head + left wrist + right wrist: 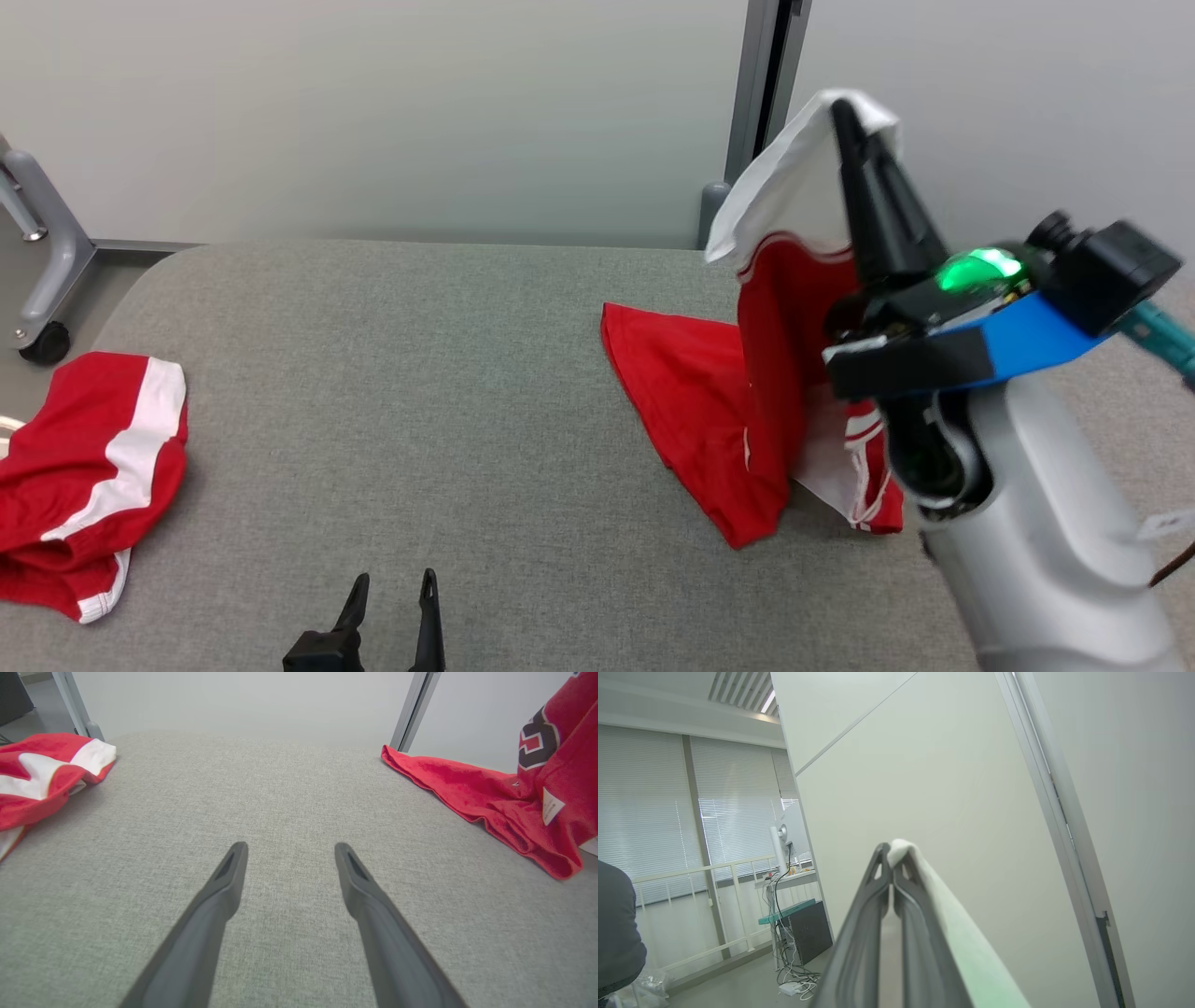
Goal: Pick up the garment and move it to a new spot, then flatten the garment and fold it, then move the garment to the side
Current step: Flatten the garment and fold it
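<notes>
The right claw [844, 110] is pinched shut on the white edge of the red garment [709, 392], holding it up over the table's [420, 373] right side, its lower part resting there. The left claw [392, 586], spread, hovers near the front. A second garment [84, 467] lies far left.

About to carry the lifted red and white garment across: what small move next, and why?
Probably raise the right gripper straight up first. Its jaws are shut on the white hem of the red and white fabric garment, but the red lower part lies on the grey fabric table and would likely drag if carried sideways.
</notes>
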Motion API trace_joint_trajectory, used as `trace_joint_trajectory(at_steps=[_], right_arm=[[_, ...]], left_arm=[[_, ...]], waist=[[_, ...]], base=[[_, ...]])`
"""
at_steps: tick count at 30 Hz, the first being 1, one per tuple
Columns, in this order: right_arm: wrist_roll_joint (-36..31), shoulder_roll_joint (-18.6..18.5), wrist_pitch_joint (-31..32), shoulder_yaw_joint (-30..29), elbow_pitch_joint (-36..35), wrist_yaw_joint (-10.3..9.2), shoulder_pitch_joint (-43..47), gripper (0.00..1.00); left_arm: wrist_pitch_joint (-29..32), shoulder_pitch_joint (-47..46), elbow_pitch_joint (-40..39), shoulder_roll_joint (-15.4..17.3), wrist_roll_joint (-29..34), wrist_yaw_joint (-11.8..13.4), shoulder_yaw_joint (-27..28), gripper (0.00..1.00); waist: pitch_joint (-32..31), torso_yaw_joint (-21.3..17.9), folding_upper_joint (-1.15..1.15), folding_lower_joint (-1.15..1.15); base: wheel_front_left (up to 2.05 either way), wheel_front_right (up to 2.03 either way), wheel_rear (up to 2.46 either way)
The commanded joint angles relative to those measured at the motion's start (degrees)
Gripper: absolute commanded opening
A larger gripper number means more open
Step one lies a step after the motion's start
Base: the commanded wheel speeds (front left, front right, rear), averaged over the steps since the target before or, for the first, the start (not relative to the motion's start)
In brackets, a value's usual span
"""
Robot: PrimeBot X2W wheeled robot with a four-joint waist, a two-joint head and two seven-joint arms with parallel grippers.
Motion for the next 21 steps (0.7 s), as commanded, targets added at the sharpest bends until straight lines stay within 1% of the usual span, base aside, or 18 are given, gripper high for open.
trace_joint_trajectory(at_steps=[1, 9, 13, 16, 21], right_arm=[[-1.21, -1.91, -0.23, -1.46, -0.56, 0.03, -2.99, 0.0], [-4.98, -10.79, -0.23, -6.74, 2.15, 0.03, -14.33, 0.0], [-6.46, -14.47, -0.23, -8.08, 4.72, 0.03, -18.6, 0.0], [-6.9, -16.04, -0.22, -7.41, 7.12, 0.03, -21.54, 0.0], [-8.73, -17.36, -0.23, -1.44, 11.17, 0.02, -26.92, 0.0]], left_arm=[[-0.16, 0.78, 0.14, 0.02, -0.43, -0.23, 0.42, 1.0], [-0.16, 0.8, 0.91, 0.02, -1.58, 0.09, -0.15, 1.0], [-0.16, 0.28, 0.98, 0.01, -2.31, 0.19, -1.32, 1.0], [-0.16, -0.01, 1.01, 0.05, -2.84, 0.3, -2.23, 1.0], [-0.16, -0.59, 1.29, 0.06, -3.83, 0.42, -4.42, 1.0]], waist=[[-0.4, -0.32, 0.0, 0.01], [-0.9, -1.23, 0.0, 0.01], [-0.76, -1.07, 0.0, 0.01], [-0.48, -0.43, 0.0, 0.01], [0.1, 2.34, 0.0, 0.01]], base=[[0.0, 0.0, 0.0], [0.0, 0.0, 0.0], [0.0, 0.0, 0.0], [0.0, 0.0, 0.0], [0.0, 0.0, 0.0]])
